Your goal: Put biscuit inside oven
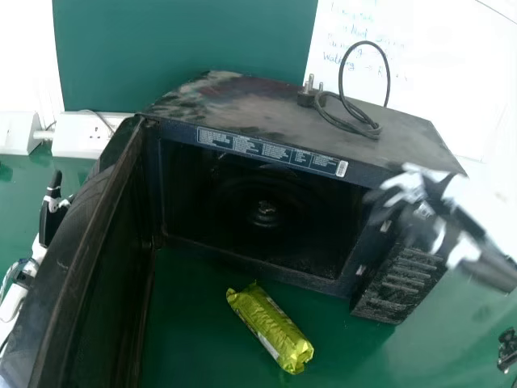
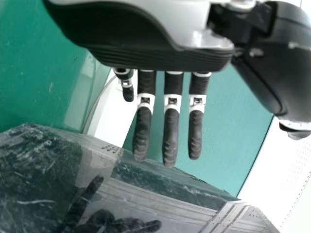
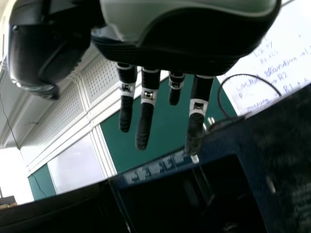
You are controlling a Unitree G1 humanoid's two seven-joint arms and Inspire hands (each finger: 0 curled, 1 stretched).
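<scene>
Yellow packet (image 1: 269,327), head view; reflection (image 2: 104,222), left wrist — left hand (image 1: 52,217), right hand (image 1: 422,212): fingers straight, empty.

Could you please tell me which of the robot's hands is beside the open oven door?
The left hand, outside the door; the right hand is by the control panel.

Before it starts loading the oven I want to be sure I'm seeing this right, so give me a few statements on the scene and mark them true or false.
1. The oven has its door open. True.
2. The biscuit packet is inside the oven. False: it lies on the green table, in front of the opening.
3. A dark cable rests on the oven's top. True.
4. The right robot hand is curled round the packet. False: its fingers are straight, away from the packet.
</scene>
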